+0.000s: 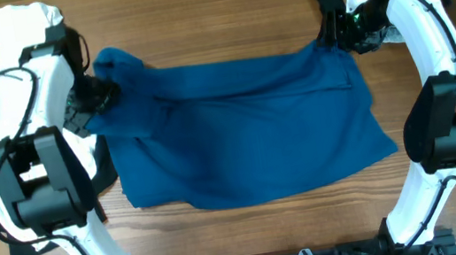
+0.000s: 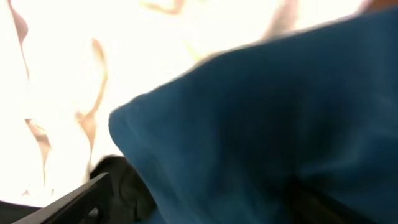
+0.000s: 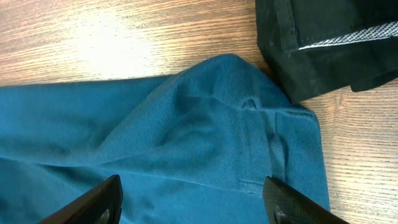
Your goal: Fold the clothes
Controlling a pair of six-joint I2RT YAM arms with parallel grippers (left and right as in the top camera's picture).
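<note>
While both arms (image 1: pixel 41 100) (image 1: pixel 428 23) bend over the blue shirt (image 1: pixel 247 134), right jaws stand apart, left jaws unclear.

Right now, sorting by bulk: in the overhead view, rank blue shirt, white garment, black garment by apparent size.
1. blue shirt, largest.
2-3. white garment and black garment: left arm partly covers both, so unranked.

Wooden table (image 1: pixel 220 3), warm brown grain, glare patch
</note>
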